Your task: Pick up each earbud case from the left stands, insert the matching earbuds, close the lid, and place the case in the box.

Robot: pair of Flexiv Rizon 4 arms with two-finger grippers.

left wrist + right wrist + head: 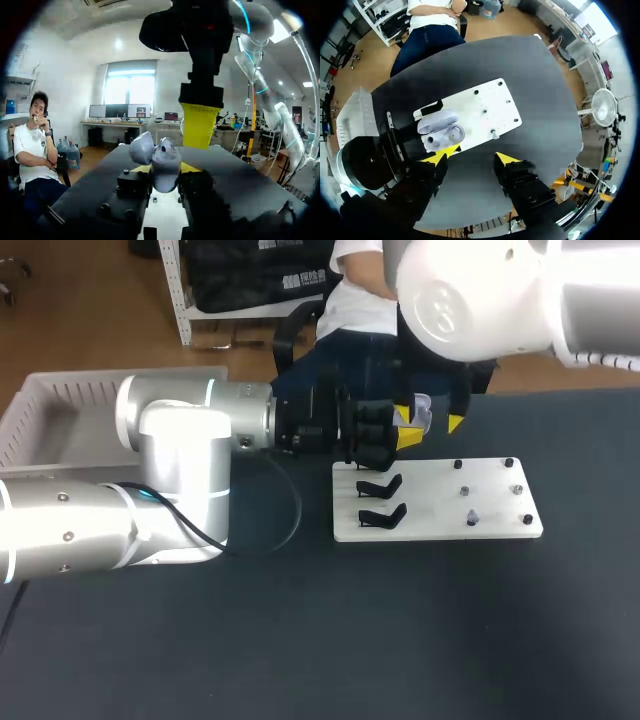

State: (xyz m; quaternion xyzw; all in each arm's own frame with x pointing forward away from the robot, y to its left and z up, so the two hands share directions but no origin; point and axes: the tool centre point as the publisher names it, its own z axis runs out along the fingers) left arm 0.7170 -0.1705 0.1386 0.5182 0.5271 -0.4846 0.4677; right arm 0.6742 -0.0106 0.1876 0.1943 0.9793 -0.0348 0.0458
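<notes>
Open earbud case gripped over a corner of the white stand board.
Upper middle of the head view: the left pincer clamps the case (lid up) from both sides; the right pincer hangs just above it, fingers spread wide, holding nothing, over the dark worktop.

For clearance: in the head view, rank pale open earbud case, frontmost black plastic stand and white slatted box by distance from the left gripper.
1. Earbud case, in the left gripper.
2. Frontmost black stand, on the white board.
3. White box, far left.
</notes>
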